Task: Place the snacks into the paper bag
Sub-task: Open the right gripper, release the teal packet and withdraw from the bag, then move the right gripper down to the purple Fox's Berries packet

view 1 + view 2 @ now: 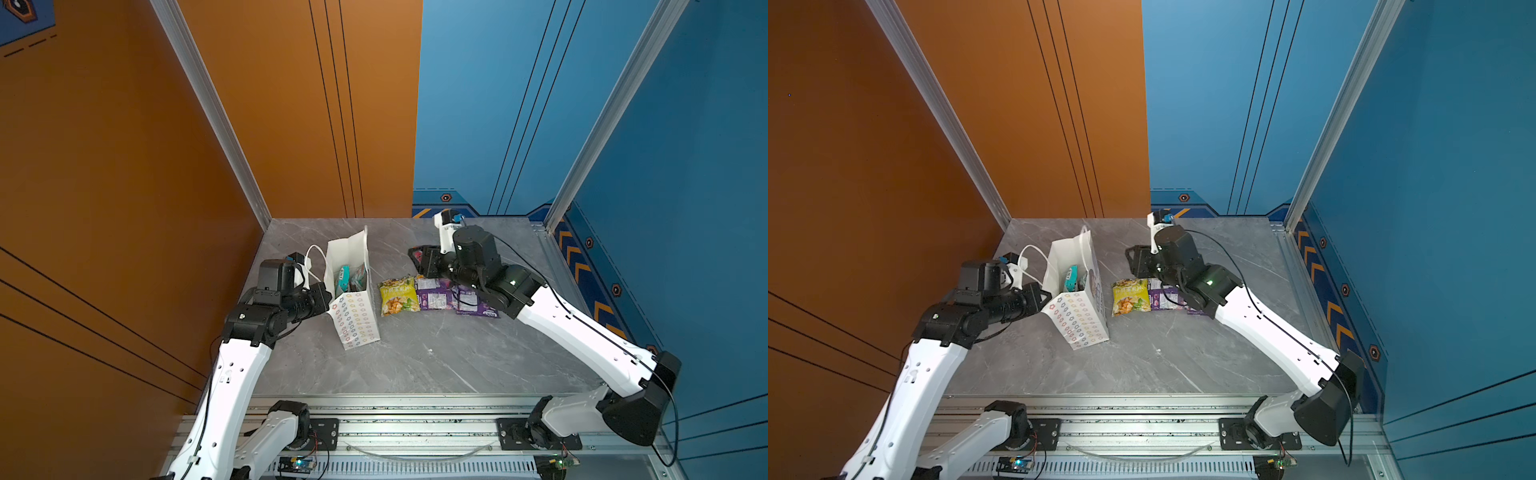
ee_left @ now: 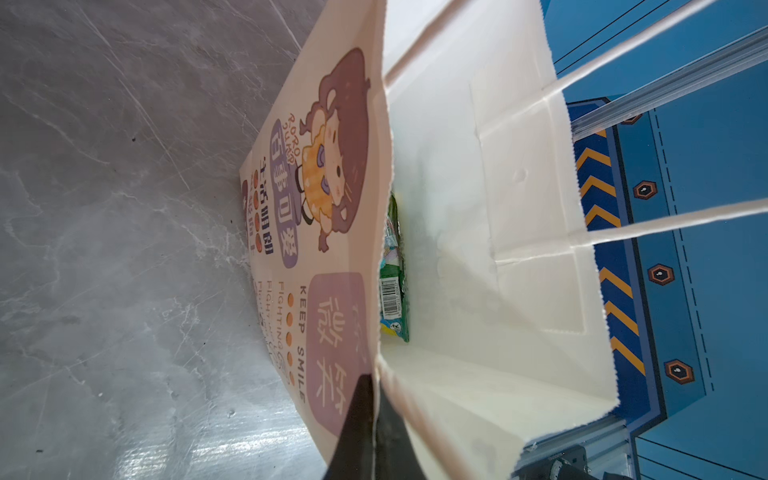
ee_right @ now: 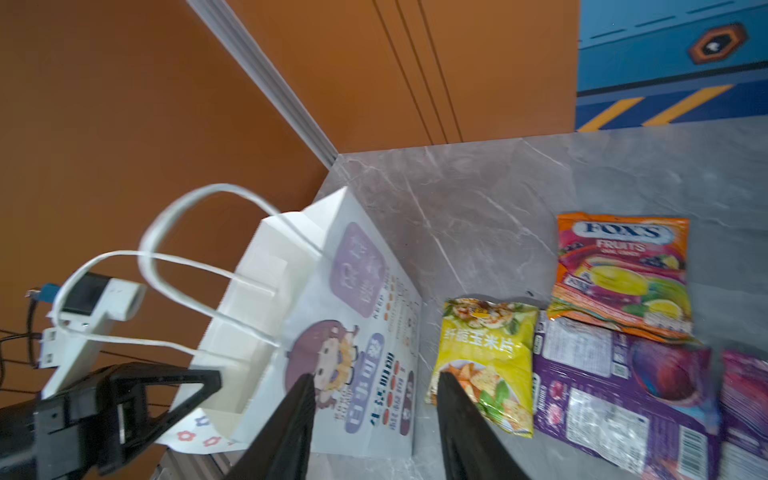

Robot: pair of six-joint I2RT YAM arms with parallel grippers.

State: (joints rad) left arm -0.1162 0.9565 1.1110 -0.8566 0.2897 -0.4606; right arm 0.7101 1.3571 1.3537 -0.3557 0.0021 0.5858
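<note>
The white paper bag (image 1: 357, 316) (image 1: 1077, 318) stands open left of centre, its cartoon-girl face (image 3: 365, 332) turned toward the snacks. My left gripper (image 1: 328, 301) (image 2: 376, 399) is shut on the bag's near rim. Inside the bag lie a teal packet (image 1: 343, 278) and a green one (image 2: 395, 266). On the table to the right of the bag lie a yellow packet (image 1: 398, 295) (image 3: 486, 357), a purple packet (image 1: 434, 293) (image 3: 615, 386), an orange FOX'S packet (image 3: 619, 270) and a second purple one (image 1: 473, 301). My right gripper (image 1: 419, 257) (image 3: 374, 376) hangs open and empty above the table, to the right of the bag.
The orange wall (image 1: 124, 187) stands close behind my left arm, and the blue wall (image 1: 685, 187) runs along the right side. The bag's cord handles (image 3: 187, 266) loop toward my left wrist. An aluminium rail (image 1: 415, 415) runs along the table's front edge.
</note>
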